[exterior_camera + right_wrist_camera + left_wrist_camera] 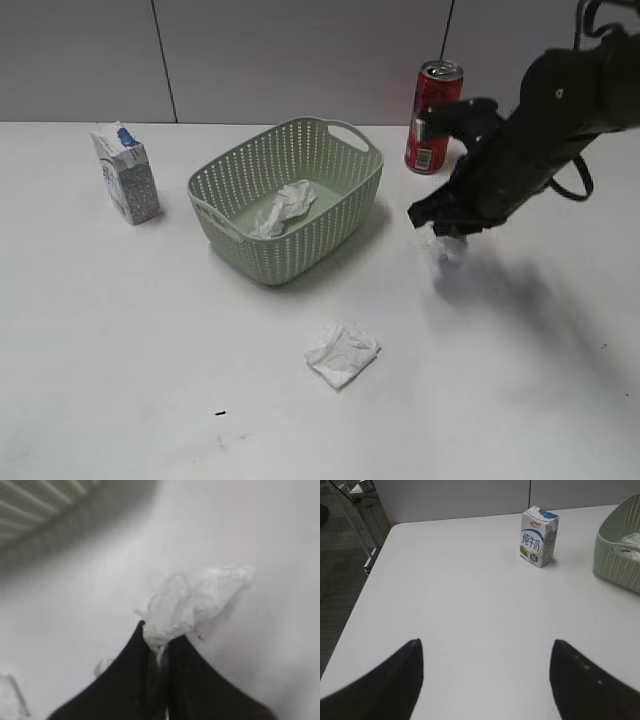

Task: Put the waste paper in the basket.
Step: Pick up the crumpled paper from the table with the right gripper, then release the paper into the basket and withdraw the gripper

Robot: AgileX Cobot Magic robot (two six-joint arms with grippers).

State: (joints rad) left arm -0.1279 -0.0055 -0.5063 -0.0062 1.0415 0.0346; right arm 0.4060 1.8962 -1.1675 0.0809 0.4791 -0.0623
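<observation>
The pale green basket (pixel 290 200) stands at the table's middle back with one white paper wad (pixel 283 208) inside. My right gripper (pixel 441 226) is shut on a second wad (pixel 447 246), held just above the table to the right of the basket; the right wrist view shows the wad (pixel 195 600) pinched between the jaws (pixel 160 637). A third wad (pixel 341 353) lies on the table in front of the basket. My left gripper (pixel 487 647) is open and empty over bare table, out of the exterior view; the basket's wall (pixel 620 555) shows at its right edge.
A red drink can (pixel 433 116) stands behind the right arm, right of the basket. A grey-white milk box with a blue top (pixel 125 172) stands left of the basket; it also shows in the left wrist view (pixel 539 536). The table's left edge (pixel 365 587) drops to the floor.
</observation>
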